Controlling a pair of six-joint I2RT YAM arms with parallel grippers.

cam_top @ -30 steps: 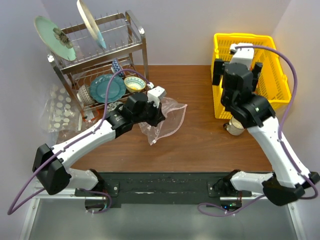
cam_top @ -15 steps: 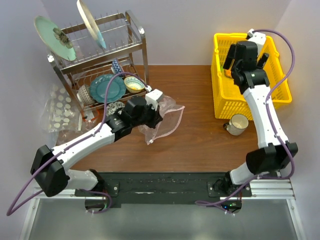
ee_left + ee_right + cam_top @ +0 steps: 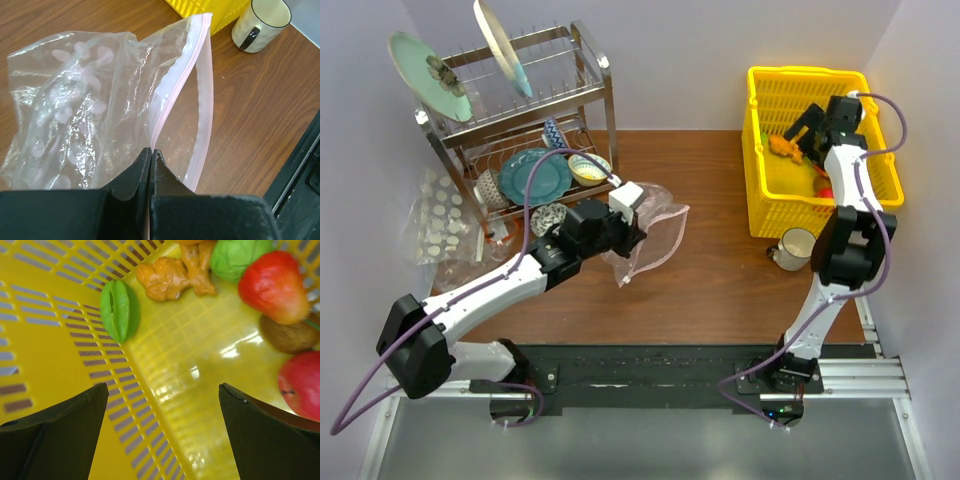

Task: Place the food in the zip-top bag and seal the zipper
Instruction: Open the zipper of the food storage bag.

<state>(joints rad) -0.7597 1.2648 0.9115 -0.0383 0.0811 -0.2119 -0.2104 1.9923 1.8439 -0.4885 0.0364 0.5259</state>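
Here the food (image 3: 175,275) lies in the yellow basket (image 3: 770,205) at the far right of the bench (image 3: 720,280), with the right tool (image 3: 163,388) spread wide just above it. The bag (image 3: 90,95) sits mid-bench, its zipper (image 3: 171,100) unsealed, pinched at the mouth by the closed left tool (image 3: 151,160).

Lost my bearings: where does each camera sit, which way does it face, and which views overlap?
Top: above and behind the arms, looking down on the table; both arms show, bases nearest.
Left wrist: on the left arm, facing along the shut left claw pinching the bag; mug beyond.
Right wrist: on the right arm, looking down into the basket at the food, framed by the open right claw.
Shared: top and left wrist show bag, mug, basket; top and right wrist, basket and food.
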